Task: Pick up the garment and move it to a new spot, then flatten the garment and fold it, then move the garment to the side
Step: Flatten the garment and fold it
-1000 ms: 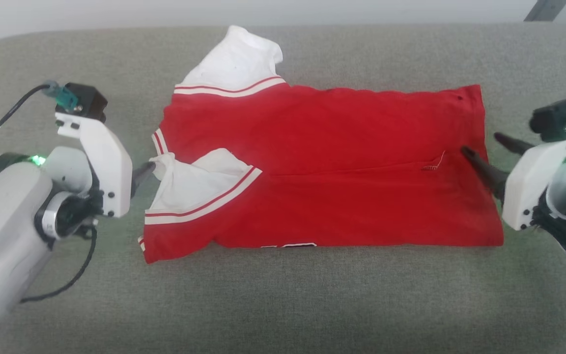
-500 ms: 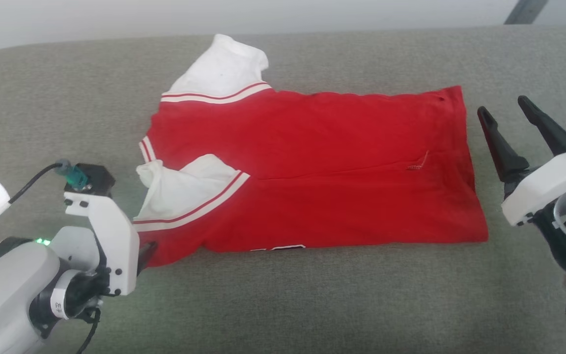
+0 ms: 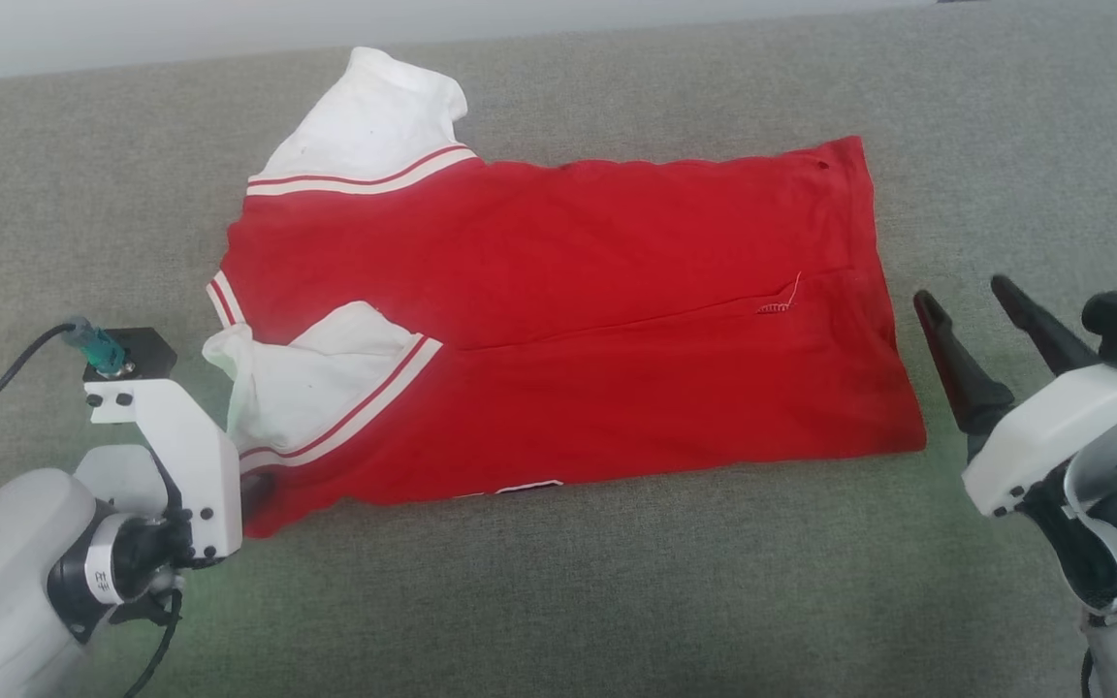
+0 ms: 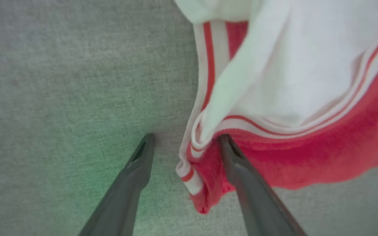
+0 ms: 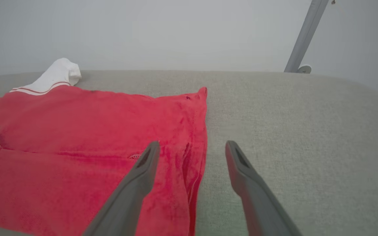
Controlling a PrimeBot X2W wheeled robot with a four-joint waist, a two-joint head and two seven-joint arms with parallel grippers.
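Grey cushion bears the garment, left pincer seemingly straddling its corner.

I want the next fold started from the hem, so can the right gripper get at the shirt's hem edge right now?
Probably yes. The right gripper is open just beside the shirt, its fingers lined up near the hem edge. There is bare cushion between them and nothing in the way.

Grey fabric surface w/ garment on it.
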